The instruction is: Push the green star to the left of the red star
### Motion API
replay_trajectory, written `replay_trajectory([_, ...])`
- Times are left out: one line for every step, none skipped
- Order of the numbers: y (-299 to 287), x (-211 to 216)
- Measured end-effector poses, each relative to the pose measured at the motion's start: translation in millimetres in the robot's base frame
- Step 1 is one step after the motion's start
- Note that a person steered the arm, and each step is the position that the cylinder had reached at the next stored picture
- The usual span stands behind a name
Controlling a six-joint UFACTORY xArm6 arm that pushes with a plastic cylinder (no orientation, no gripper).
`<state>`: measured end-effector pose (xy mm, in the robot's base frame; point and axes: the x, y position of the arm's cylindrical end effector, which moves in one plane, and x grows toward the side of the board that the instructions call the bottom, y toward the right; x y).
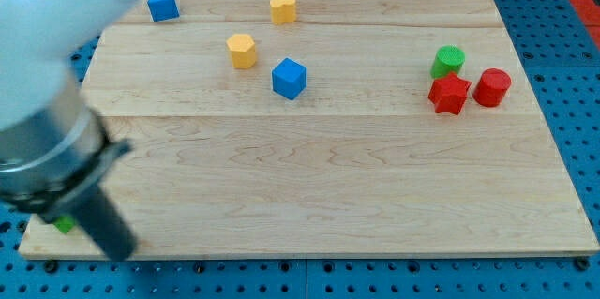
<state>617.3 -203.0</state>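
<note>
The red star point(449, 94) lies at the view's right, touching a green cylinder point(448, 60) above it and a red cylinder point(491, 86) to its right. A small green piece point(64, 225), mostly hidden behind my arm, shows at the board's bottom left corner; its shape cannot be made out. My rod slants down at the view's bottom left and my tip point(121, 251) is just right of and below that green piece, far from the red star.
A blue block point(163, 4) and a yellow block point(283, 7) lie near the view's top. A second yellow block point(242, 51) and a blue cube point(289, 78) lie left of centre. My blurred arm covers the top left corner.
</note>
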Motion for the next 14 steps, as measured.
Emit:
replay_trajectory([-97, -23])
replay_trajectory([-57, -52])
replay_trajectory([-19, -93])
replay_trajectory([-74, -69])
replay_trajectory([-100, -70])
replay_trajectory([-29, -121])
replay_trajectory([16, -131])
replay_trajectory([-67, -137])
replay_trajectory([-39, -173])
replay_trajectory([86, -168])
replay_trajectory([101, -155])
replay_trajectory([64, -121])
replay_trajectory([162, -120])
replay_trajectory([269, -127])
